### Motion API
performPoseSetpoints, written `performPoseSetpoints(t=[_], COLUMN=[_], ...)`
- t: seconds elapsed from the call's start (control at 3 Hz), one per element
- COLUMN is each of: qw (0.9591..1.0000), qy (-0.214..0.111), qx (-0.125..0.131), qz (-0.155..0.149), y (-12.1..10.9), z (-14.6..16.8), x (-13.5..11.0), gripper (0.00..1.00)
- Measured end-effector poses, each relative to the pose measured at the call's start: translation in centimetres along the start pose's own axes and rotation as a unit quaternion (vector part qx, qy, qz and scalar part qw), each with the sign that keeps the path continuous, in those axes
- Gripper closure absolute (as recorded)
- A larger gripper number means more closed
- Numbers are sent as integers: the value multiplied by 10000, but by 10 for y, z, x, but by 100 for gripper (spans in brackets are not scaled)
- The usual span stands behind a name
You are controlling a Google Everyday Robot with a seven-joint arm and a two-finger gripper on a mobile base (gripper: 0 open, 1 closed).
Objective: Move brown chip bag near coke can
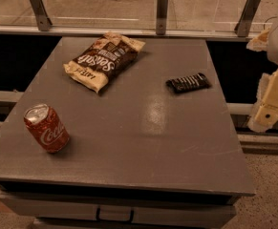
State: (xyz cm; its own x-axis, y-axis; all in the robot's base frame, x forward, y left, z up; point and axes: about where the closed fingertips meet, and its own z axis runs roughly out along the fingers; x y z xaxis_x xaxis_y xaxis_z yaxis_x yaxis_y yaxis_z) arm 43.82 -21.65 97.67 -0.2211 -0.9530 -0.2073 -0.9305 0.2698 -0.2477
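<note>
table front: the grey flat-topped table (143,156) has a drawer with a dark handle (114,216) at its near edge, at 6 o'clock.
coke can: the red soda can with a silver top (45,128) stands at roughly 8 o'clock on the tabletop, close to the left edge and looking a bit dented.
can writing: it's a white script logo, pretty clearly the Coca-Cola one, though only the start shows.
gripper: the robot's cream-coloured gripper (271,104) hangs off the right side of the table at 3 o'clock, over the floor and holding nothing. It's fully open.
black bar: a small black wrapped snack bar (187,82) lies at about 2 o'clock. Its white print is too small to read, and it's not part of the job.
brown chip bag: the big crinkly dark-brown snack bag with cream edges (104,61) lies flat at 11 o'clock, toward the far left corner.
bag writing: the big white letters are upside down from here, something like "Sens...", not sure of the rest.
key relation: from the gripper the bag lies at about 9 o'clock, clear across the table with the bar roughly on the way. Its long axis runs 8 to 2 o'clock. The can is at 7 o'clock from the bag, well apart.
far edge: a metal rail with slanted posts (161,13) runs behind the table.
</note>
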Motion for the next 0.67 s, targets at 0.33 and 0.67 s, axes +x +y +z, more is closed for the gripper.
performPoseSetpoints(t=[0.33, 0.67], qw=[10000, 9989], qy=[0, -426], qx=[1, 16], qz=[0, -181], y=[0, -17], z=[0, 17], x=[0, -39], gripper=[0, 0])
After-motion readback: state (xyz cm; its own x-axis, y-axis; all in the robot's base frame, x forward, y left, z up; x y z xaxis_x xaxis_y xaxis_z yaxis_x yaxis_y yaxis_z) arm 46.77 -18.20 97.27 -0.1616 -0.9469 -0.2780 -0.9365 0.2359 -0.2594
